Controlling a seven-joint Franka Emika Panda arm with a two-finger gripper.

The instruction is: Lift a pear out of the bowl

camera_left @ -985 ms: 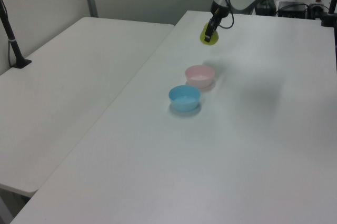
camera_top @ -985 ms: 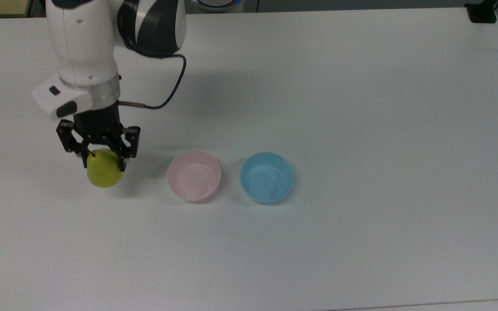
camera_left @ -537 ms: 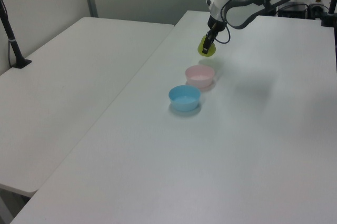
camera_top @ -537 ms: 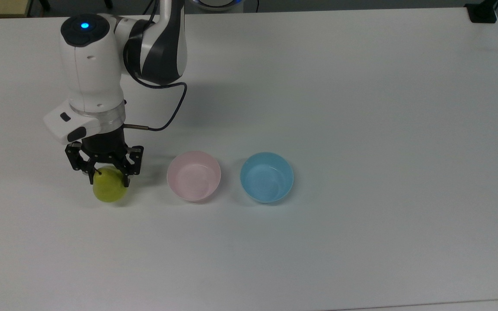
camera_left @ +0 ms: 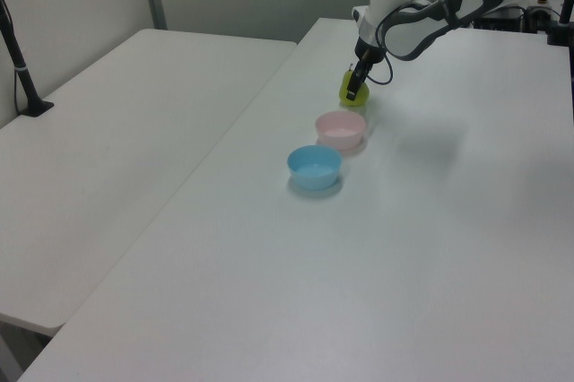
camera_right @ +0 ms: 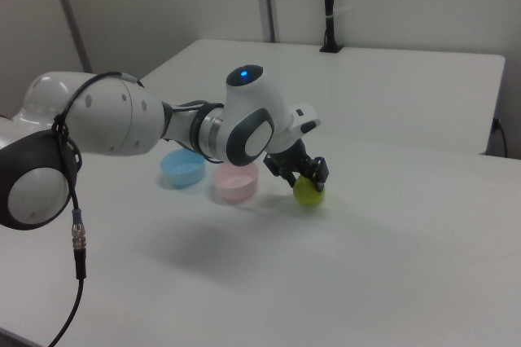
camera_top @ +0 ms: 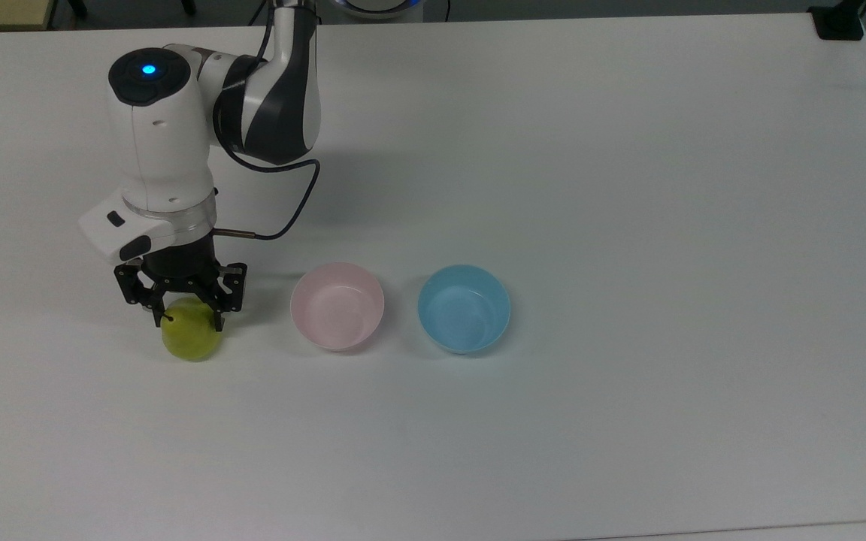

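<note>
- The pear (camera_top: 192, 340) sat low by the table (camera_top: 628, 188), off the pink bowl (camera_top: 337, 305) on the top view's left, near it but apart; in the right view the pear (camera_right: 308, 192) appeared to rest on the tabletop or hang just above it, and I could not tell which.
- The gripper (camera_top: 186, 318) stood over the pear's top, its fingers closed in against the fruit's upper sides, so it looked to be holding the pear; the dark stem showed between them.
- The pink bowl was empty, and so was the blue bowl (camera_top: 464, 308) just beyond it on the top view's right, the two bowls close but not touching.
- As a judgement: the pick was already done, and the pear was being set down beside the pink bowl. What seemed left was to finish setting it on the table beside the bowl and letting go; the release was just starting.
- Against the frame a second before, the arm had come down: in the top view the pear then hung higher and looked bigger, and its place had since drifted slightly toward the pink bowl.
- In the left view the pear (camera_left: 352, 91) had likewise dropped closer to the pink bowl (camera_left: 341, 129) than a second earlier.
- The grip had begun to open since the earlier frames, and both bowls had stayed where they were.
</note>
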